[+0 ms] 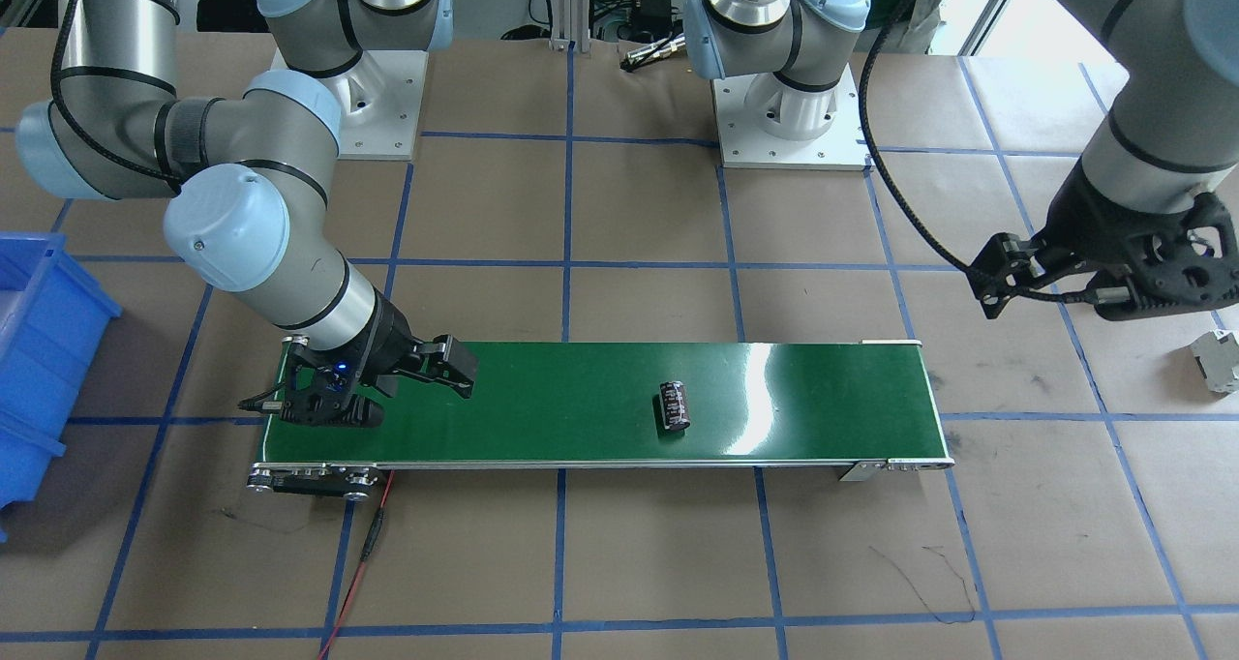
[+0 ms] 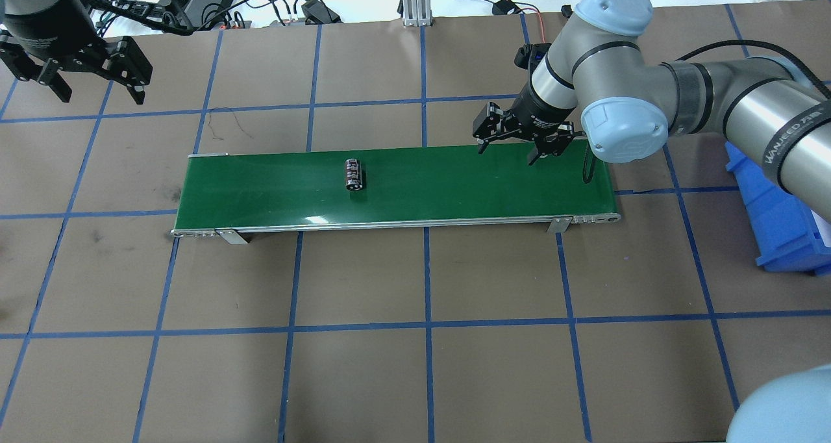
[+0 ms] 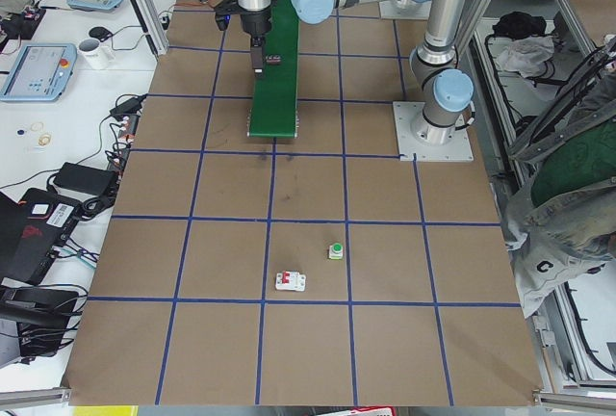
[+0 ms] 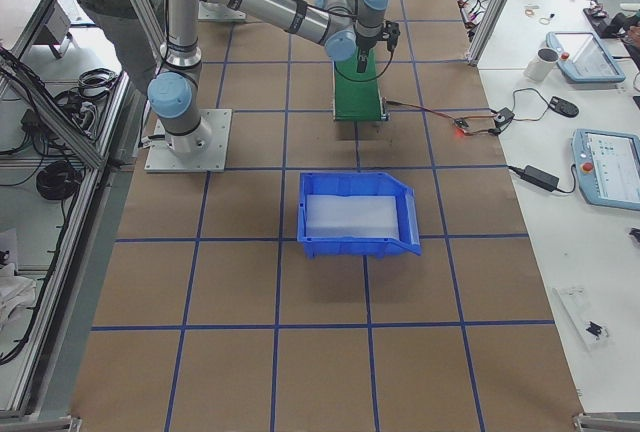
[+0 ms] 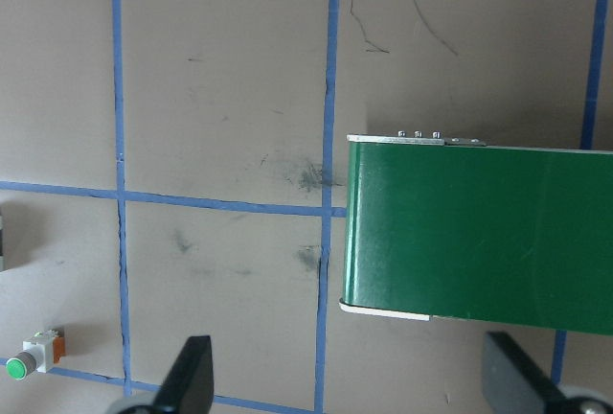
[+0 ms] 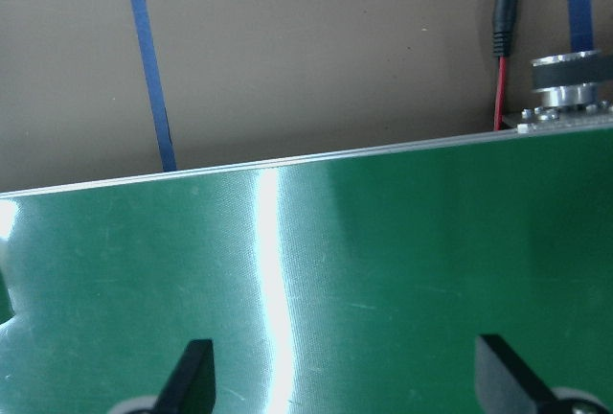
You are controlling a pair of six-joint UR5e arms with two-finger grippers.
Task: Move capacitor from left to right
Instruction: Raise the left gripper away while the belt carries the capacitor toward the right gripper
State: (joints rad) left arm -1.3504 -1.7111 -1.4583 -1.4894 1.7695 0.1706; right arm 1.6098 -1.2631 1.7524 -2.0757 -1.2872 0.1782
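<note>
On the green conveyor belt (image 2: 454, 183) that lay along the middle of the counter (image 2: 422, 365), the capacitor (image 2: 354, 173) rested on its side. It was a small dark cylinder with a glossy sleeve, and it sat in the half of the belt toward the robot's left. It lay between the belt's two long edges, touching neither gripper and well apart from both.

The right gripper (image 2: 508, 155) hung over the belt's right end, close to the far edge, pointing down. Its jaws were spread wide and held nothing. The right wrist view showed only shiny green belt between the two fingertips, with a red wire (image 6: 499, 93) just past the belt's edge.

The left gripper (image 2: 100, 92) hung over the bare counter beyond the belt's left end, toward the far corner. Its jaws were also released, with nothing between them. The left wrist view looked down on brown paper crossed by blue tape lines, with the belt's left end to one side. A small white button part with a green cap (image 5: 34, 356) sat near that view's lower corner.

A light grey block (image 1: 1218, 360) sat on the counter near the left gripper. A blue bin (image 2: 779, 228) stood on the counter past the belt's right end.
</note>
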